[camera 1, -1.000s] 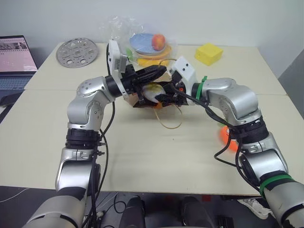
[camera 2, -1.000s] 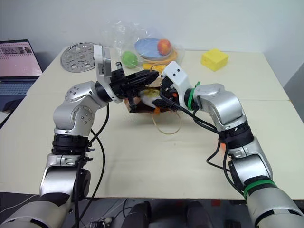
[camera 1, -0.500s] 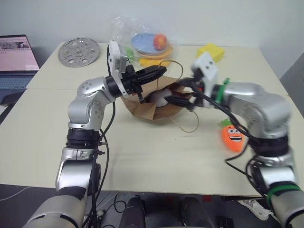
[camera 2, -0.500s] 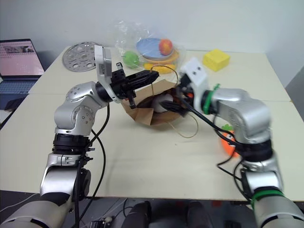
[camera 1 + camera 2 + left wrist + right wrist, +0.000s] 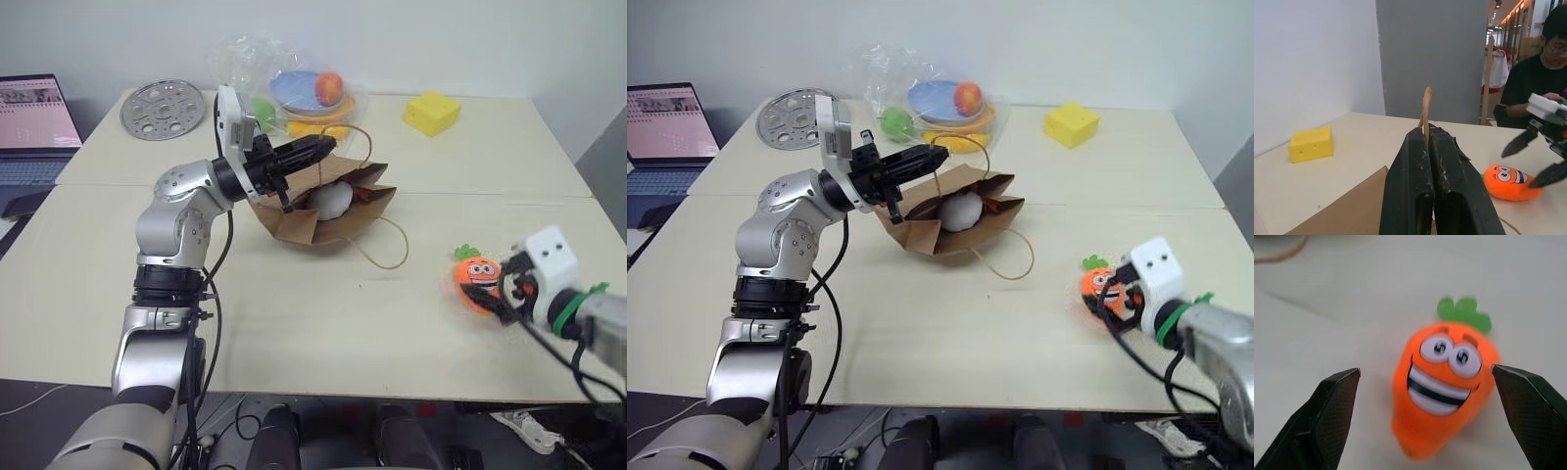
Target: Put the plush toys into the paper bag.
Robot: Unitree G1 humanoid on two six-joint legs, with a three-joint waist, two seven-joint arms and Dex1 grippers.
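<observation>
An open laptop sits at the far left edge, and a round perforated metal disc lies on the pale table beside it. Next comes the left claw, its two black fingers pressed shut on one thin twisted-paper loop handle of the brown kraft paper bag, holding the mouth up and open. Inside the bag lies one plush toy, the white egg-like figure. The bag's second loop handle trails loose on the table.

Behind the bag, a clear crinkly plastic bag holds a blue plate, a yellow dish under it, a red-orange glossy fruit and a green one. A single yellow cheese-like block rests further right.

At the right edge, the second plush toy, an orange smiling carrot with green leaves, lies on the table, well apart from the bag. The right claw is spread wide with the carrot between its fingers, gripping nothing.

The left wrist view adds a seated person in a black shirt beyond the table; the right wrist view gives the carrot's toothy grin up close.
</observation>
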